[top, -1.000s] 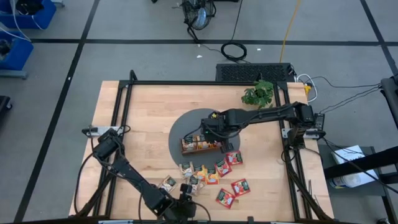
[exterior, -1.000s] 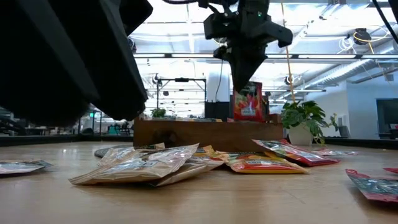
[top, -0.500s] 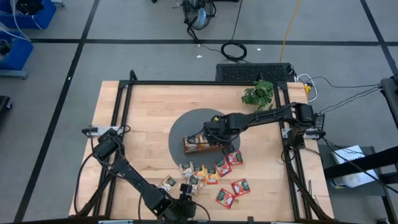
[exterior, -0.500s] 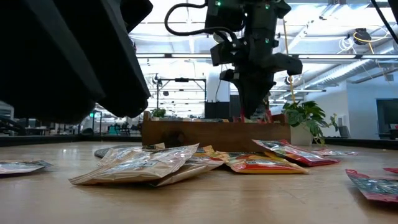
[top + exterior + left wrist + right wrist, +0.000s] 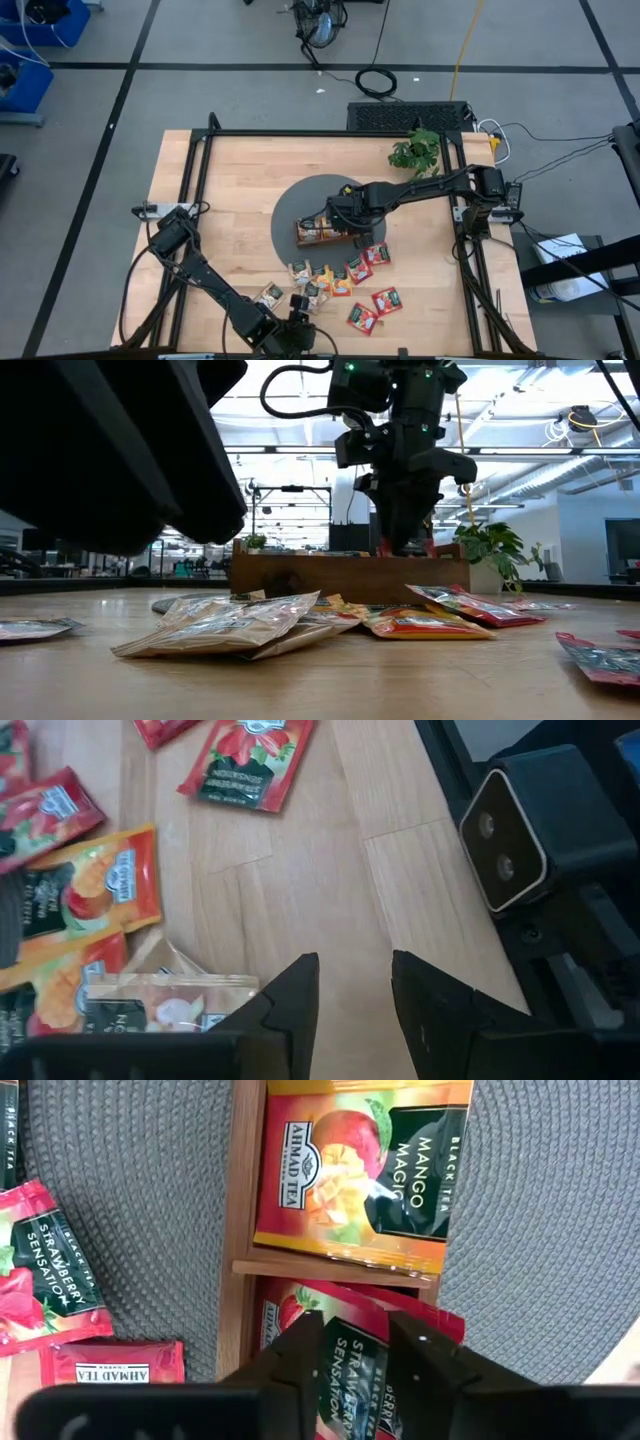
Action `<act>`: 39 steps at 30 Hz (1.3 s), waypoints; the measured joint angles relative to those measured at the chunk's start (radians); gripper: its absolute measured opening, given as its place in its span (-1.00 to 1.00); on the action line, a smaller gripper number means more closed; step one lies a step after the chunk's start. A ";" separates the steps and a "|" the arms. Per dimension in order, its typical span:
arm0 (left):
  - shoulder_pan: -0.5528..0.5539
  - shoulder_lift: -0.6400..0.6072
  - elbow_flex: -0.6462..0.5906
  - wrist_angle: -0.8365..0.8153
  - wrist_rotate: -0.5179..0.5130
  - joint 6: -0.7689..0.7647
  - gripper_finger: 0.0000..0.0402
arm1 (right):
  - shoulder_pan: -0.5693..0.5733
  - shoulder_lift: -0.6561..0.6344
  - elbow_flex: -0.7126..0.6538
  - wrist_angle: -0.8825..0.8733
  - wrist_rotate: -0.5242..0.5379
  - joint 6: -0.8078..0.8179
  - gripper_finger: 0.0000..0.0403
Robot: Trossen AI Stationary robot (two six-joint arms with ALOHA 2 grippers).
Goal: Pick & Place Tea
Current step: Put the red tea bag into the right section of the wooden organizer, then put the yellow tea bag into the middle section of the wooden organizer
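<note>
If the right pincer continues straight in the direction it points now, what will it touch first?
Most likely the red strawberry sachet between its fingertips, standing in the wooden tray. The right pincer points down into that compartment, beside the one with the orange mango sachet. Depth is unclear.

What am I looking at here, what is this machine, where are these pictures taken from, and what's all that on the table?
It is a robot with two dark arms at a wooden table. One picture looks down from above, one looks across at table height, and one comes from each wrist. The right end effector is down in a wooden tray, its fingers opening to release a red strawberry sachet; a mango sachet lies in the next compartment. The left end effector waits, open, at the near table edge. Loose tea sachets lie scattered beside the tray, and a potted plant stands at the back.
</note>
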 joint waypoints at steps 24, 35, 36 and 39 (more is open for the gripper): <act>0.082 0.000 0.001 0.008 -0.310 0.025 -0.33 | 0.312 -0.410 -0.318 0.578 0.098 0.164 -0.67; 0.111 0.000 0.001 0.021 -0.198 0.030 -0.33 | 0.421 -0.395 -0.789 1.378 0.050 0.179 -0.91; 0.111 0.000 0.001 0.021 -0.191 0.029 -0.33 | 0.426 -0.382 -0.818 1.426 0.049 0.187 -0.91; 0.125 0.006 -0.005 0.028 -0.117 0.025 -0.33 | 0.438 -0.357 -0.887 1.541 0.047 0.188 -0.94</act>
